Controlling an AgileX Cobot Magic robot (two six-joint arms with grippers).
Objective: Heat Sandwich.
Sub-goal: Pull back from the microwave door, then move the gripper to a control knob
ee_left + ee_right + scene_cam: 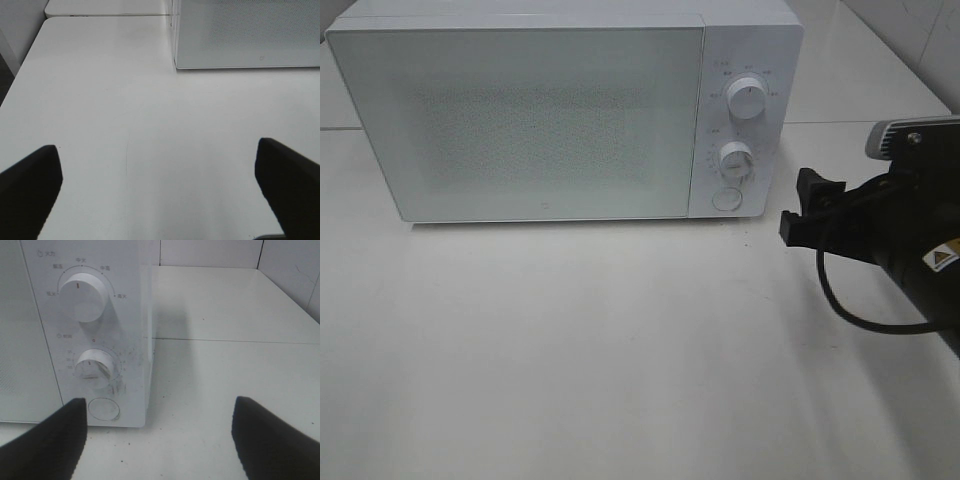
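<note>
The white microwave (520, 120) sat on the table (620, 380) with its door shut. I saw no sandwich in any view and couldn't tell whether it was inside. My left gripper (157, 150) hung wide and empty over bare table. My right gripper (802, 205), also spread and empty, faced the control panel. I judged this the control step. Next I'd need to line up on the lower knob (92, 367) or the round button (103, 408).
</note>
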